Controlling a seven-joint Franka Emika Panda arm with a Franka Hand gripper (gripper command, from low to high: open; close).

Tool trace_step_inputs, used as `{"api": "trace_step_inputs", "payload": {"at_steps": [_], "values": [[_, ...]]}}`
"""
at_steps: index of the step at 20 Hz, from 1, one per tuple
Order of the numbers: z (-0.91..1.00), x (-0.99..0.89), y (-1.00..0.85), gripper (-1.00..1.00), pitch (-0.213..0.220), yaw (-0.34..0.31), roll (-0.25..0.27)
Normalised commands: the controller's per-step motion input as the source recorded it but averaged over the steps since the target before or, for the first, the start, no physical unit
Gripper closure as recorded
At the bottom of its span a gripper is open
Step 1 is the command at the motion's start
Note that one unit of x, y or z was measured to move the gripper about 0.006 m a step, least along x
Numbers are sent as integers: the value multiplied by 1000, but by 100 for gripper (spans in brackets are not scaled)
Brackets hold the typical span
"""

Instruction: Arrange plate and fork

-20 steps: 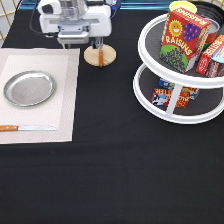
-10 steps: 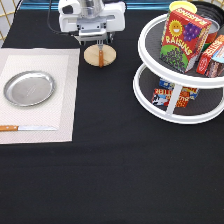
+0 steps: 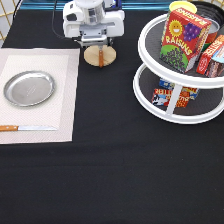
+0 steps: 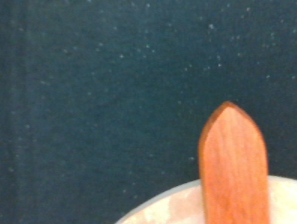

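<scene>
Fork (image 3: 101,57), its brown wooden handle tapering to a point, lies on the round light-wood disc (image 3: 93,55); the tool (image 3: 95,44) hovers above, wide open and empty.

- The pincer (image 3: 99,48) has travelled toward the exterior view's right, from above the placemat's far corner to over the wooden disc (image 3: 99,55).
- It now hangs directly above the fork (image 3: 100,56) lying on that disc, and sits lower.
</scene>
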Motion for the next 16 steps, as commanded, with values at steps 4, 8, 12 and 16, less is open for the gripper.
{"api": "trace_step_inputs", "payload": {"at_steps": [4, 8, 12, 16], "values": [[-251, 14, 231, -100, -42, 88, -65], [-310, -92, 208, -100, -47, 113, -50], [-330, -178, 141, -100, -53, 108, -70], [-206, -167, 71, 100, -46, 96, -90]]}}
